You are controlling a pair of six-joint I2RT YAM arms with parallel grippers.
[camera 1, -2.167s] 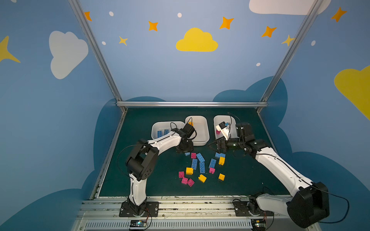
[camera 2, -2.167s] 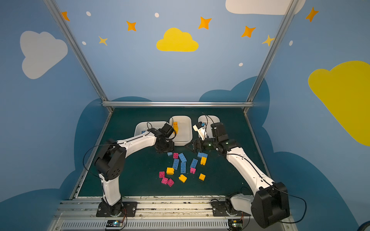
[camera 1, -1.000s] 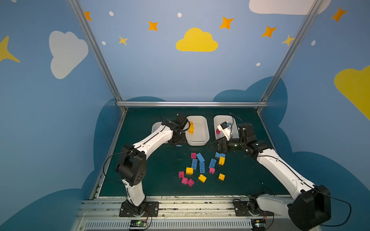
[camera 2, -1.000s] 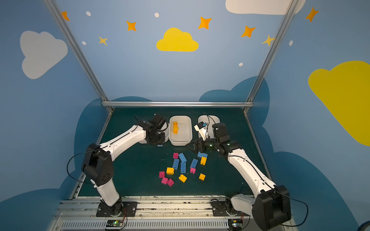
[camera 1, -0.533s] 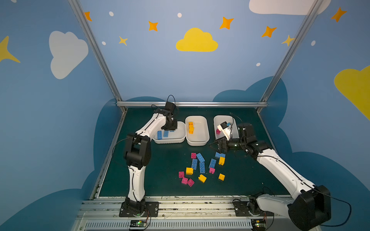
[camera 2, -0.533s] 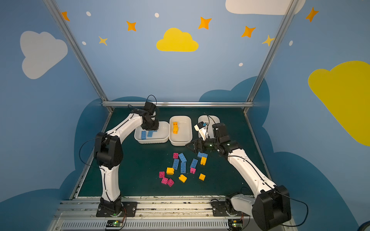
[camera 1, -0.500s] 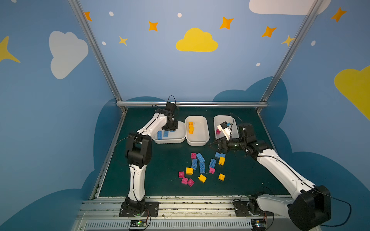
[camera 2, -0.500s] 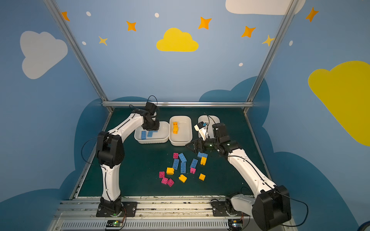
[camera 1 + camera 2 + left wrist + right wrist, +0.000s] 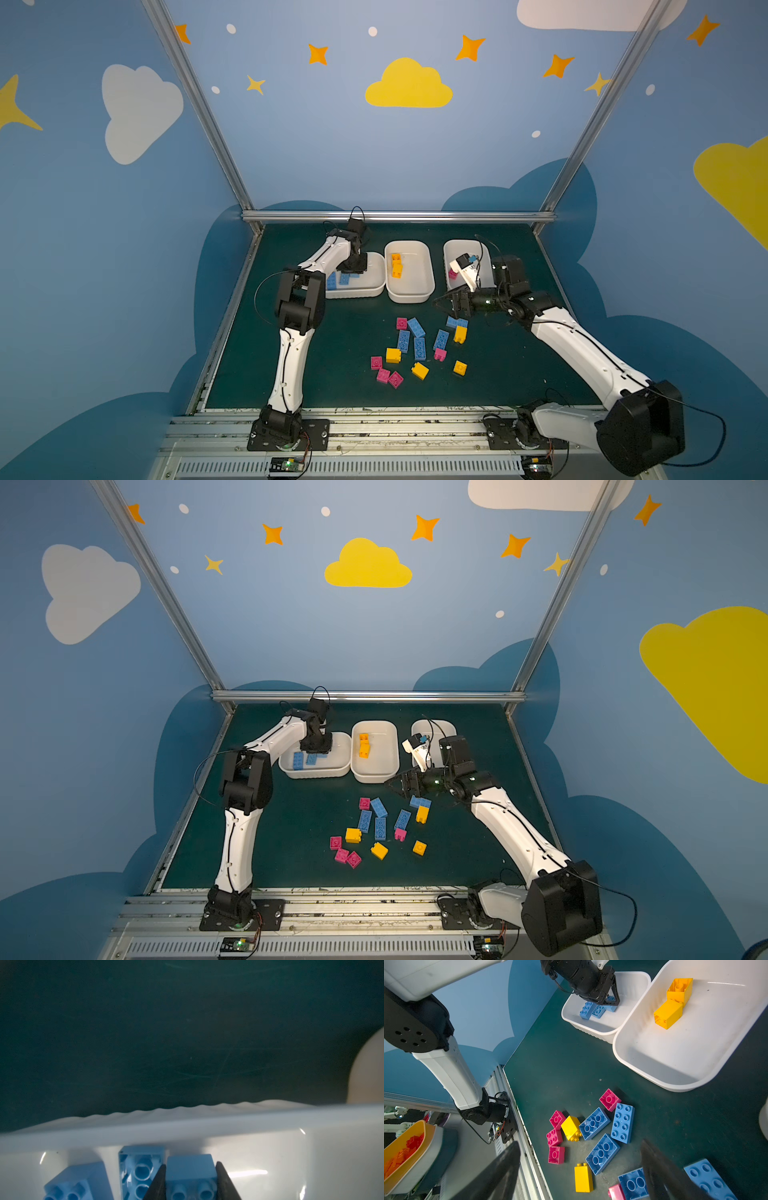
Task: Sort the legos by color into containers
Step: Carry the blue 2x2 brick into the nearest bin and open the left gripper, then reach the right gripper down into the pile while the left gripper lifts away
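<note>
Three white containers stand in a row at the back: the left tray [image 9: 376,291], the middle tray [image 9: 415,297] and the right tray [image 9: 451,249]. My left gripper [image 9: 355,270] [image 9: 190,1164] is down inside the left tray, shut on a blue brick [image 9: 190,1167], beside two other blue bricks [image 9: 336,280]. Two yellow bricks [image 9: 396,266] lie in the middle tray, and a pink one [image 9: 452,274] in the right tray. Several loose blue, yellow and pink legos [image 9: 415,345] lie mid-mat. My right gripper [image 9: 440,303] [image 9: 579,1141] hovers open over their right edge, holding nothing.
The left arm's elbow [image 9: 299,299] stands tall left of the trays. A metal rail [image 9: 395,216] closes the back of the mat, and slotted rails [image 9: 374,419] run along the front. Outside the cell, an orange bin [image 9: 404,1147] holds red pieces.
My left arm swung back and left with the blue brick, from in front of the left and middle trays into the left tray. The right arm has not moved.
</note>
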